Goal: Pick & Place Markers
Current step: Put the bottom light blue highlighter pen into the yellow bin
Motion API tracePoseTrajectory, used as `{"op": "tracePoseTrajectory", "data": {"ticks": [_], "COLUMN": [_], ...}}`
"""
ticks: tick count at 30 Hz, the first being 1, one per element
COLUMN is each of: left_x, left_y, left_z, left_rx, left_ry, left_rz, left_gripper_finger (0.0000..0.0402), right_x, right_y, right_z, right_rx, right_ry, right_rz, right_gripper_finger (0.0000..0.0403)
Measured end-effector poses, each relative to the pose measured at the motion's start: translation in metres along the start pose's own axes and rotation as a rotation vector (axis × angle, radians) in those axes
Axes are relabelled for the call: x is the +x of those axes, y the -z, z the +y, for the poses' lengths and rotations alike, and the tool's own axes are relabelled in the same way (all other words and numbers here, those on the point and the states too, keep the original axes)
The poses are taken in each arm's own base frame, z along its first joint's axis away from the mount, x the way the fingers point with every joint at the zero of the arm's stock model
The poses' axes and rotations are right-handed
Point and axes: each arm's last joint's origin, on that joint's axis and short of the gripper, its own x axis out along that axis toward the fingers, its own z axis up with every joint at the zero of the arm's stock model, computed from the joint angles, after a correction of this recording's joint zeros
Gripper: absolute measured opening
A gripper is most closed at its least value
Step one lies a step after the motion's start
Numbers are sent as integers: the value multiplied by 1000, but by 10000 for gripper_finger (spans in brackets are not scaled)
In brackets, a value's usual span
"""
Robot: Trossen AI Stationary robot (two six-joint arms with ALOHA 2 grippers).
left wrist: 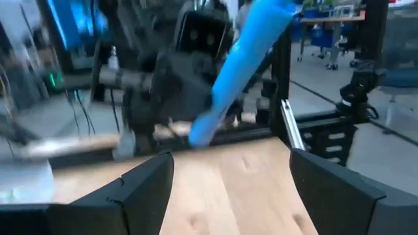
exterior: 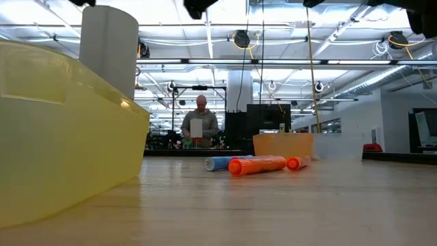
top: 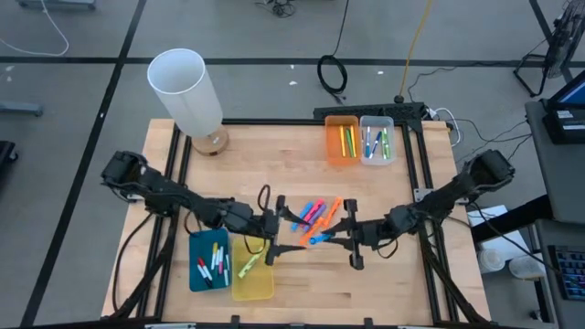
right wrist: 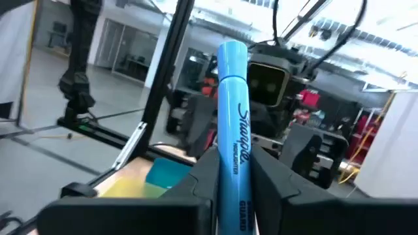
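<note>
2 bins [top: 359, 142] sit at the table's [top: 274, 146] back, 2 bins [top: 228, 270] in front.

White cylinder [top: 186, 89] at table [top: 274, 146] corner; person [exterior: 199, 123] in bkgd.

The middle of the worktop [top: 302, 283] is crowded: the left gripper [top: 274, 222] and right gripper [top: 340, 227] face each other closely, the right fingers [right wrist: 268, 179] clamped on a blue highlighter [right wrist: 234, 124] that fills the gap, with loose markers [top: 313, 215] just behind. The blue bin [top: 209, 260] and yellow bin [top: 252, 274] block the front left. A white cylinder [top: 187, 91] stands at the far-left corner; an orange bin [top: 342, 140] and clear bin [top: 377, 139] sit far right. Bare wood lies open front right and centre rear.
</note>
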Motion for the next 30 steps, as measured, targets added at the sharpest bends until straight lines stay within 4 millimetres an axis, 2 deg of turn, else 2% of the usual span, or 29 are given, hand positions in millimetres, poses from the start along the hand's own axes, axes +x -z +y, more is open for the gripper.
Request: {"op": "tracePoseTrajectory", "data": {"ticks": [3, 6, 15, 25, 30], "left_x": [7, 11, 15, 14, 31], "left_y": [2, 5, 11, 8, 19], "left_z": [-4, -6, 10, 8, 7], "left_rx": [107, 132, 79, 73, 113], "left_ry": [-6, -13, -55, -51, -54], "left_rz": [-104, -159, -156, -187, -161], "left_gripper_finger": [310, 310, 310, 310, 310], "right_x": [3, 4, 6, 6, 7], "right_y": [8, 12, 16, 17, 17], "right_z": [4, 5, -2, -3, -3], "right_rx": [-13, -17, -17, 6, -2], "right_ry": [6, 3, 24, 25, 27], "right_rz": [-7, 4, 26, 33, 34], "right_gripper_finger": [46, 46, 46, 46, 46]}}
